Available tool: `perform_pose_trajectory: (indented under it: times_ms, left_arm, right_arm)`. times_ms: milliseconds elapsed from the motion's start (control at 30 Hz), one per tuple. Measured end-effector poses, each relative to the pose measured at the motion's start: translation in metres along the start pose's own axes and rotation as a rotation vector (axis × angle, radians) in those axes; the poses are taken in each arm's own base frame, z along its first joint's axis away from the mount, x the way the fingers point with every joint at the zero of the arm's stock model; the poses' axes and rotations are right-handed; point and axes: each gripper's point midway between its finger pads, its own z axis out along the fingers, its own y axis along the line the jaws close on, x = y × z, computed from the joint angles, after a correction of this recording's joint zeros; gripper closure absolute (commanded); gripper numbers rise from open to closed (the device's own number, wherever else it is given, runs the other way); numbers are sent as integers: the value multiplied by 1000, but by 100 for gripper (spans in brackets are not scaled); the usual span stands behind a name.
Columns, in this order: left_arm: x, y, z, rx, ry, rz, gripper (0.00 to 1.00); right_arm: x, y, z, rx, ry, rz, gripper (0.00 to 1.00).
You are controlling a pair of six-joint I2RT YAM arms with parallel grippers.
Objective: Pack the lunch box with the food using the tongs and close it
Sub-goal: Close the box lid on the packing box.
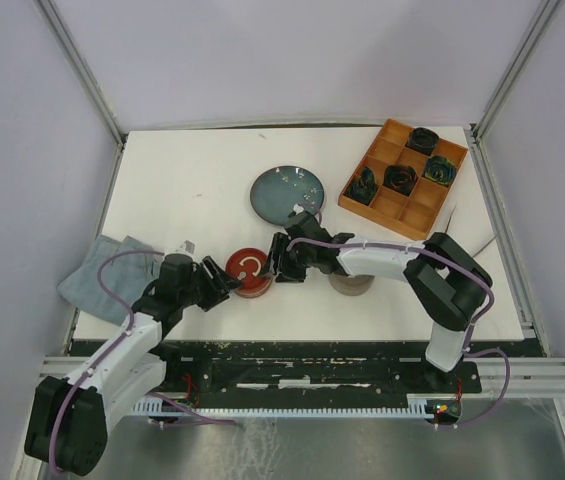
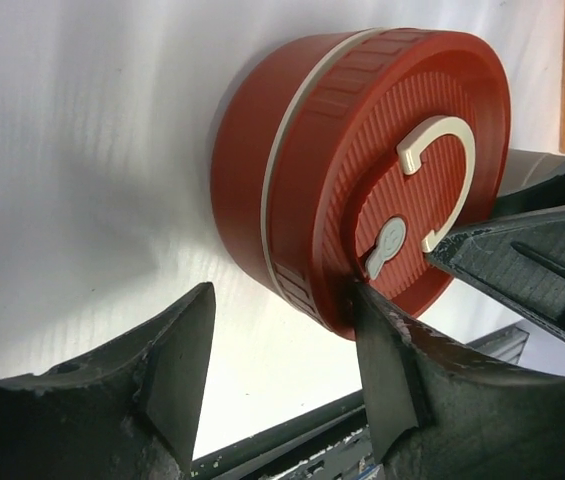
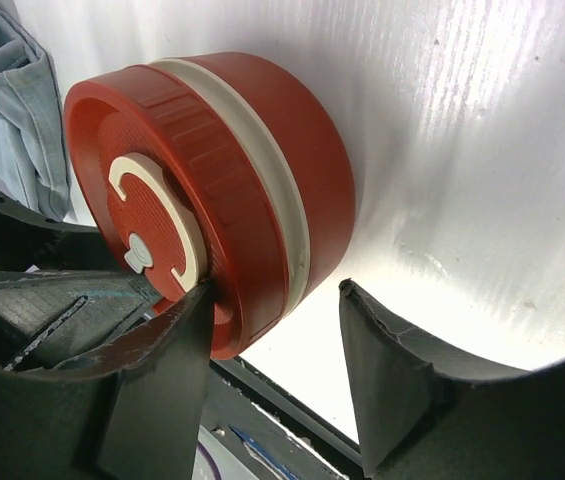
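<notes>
The round red lunch box stands near the table's front with its ribbed lid on, a cream band round its side. My left gripper is open at its left side, and one finger touches the lid's rim. From the right, my right gripper is also open, with one finger against the lid's edge. No food shows. A thin silver strip by the right arm's elbow looks like the tongs, mostly hidden.
A blue-grey plate lies behind the lunch box. An orange compartment tray with dark coiled rosettes sits at the back right. A folded blue cloth lies at the left edge. A beige round object rests under the right arm.
</notes>
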Motion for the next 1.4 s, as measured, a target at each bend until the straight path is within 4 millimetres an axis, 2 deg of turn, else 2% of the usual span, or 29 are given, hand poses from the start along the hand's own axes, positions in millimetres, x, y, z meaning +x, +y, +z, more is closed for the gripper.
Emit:
perform_pose_trajectory:
  times_ms: [167, 400, 533, 700, 933, 1067, 1133, 1167, 1200, 1267, 1333, 1400]
  left_arm:
    - [-10, 0, -6, -45, -39, 39, 27]
    - [-56, -39, -19, -18, -167, 128, 23]
    - [-71, -42, -14, -54, -182, 155, 22]
    - [-69, -22, -2, -137, -143, 155, 23]
    - [-69, -14, 3, -160, -129, 152, 27]
    - [-66, -9, 10, -175, -105, 160, 35]
    - [-61, -4, 14, -181, -80, 156, 39]
    - [-60, -3, 15, -179, -77, 155, 41]
    - [-60, -5, 17, -164, -76, 155, 42]
    - [-58, -6, 19, -143, -77, 158, 46]
    - [-58, -7, 19, -128, -83, 158, 51]
    - [-58, -8, 19, -107, -97, 160, 51]
  right_arm:
    - [-1, 5, 7, -24, 16, 1, 40]
    - [-2, 6, 7, -47, 30, -19, 36]
    - [-6, 6, 3, -16, 33, -76, 36]
    - [-9, 4, -2, 35, 41, -132, 35]
    - [-16, 2, -5, 87, 36, -170, 36]
    - [-23, 4, 1, 120, 45, -185, 49]
    - [-25, 7, 4, 125, 48, -195, 61]
    - [-24, 9, 4, 120, 49, -195, 63]
    - [-23, 10, 5, 113, 48, -193, 62]
    - [-22, 11, 6, 97, 39, -190, 53]
    - [-18, 9, 7, 71, 31, -173, 53]
    - [-16, 7, 8, 33, 24, -147, 52]
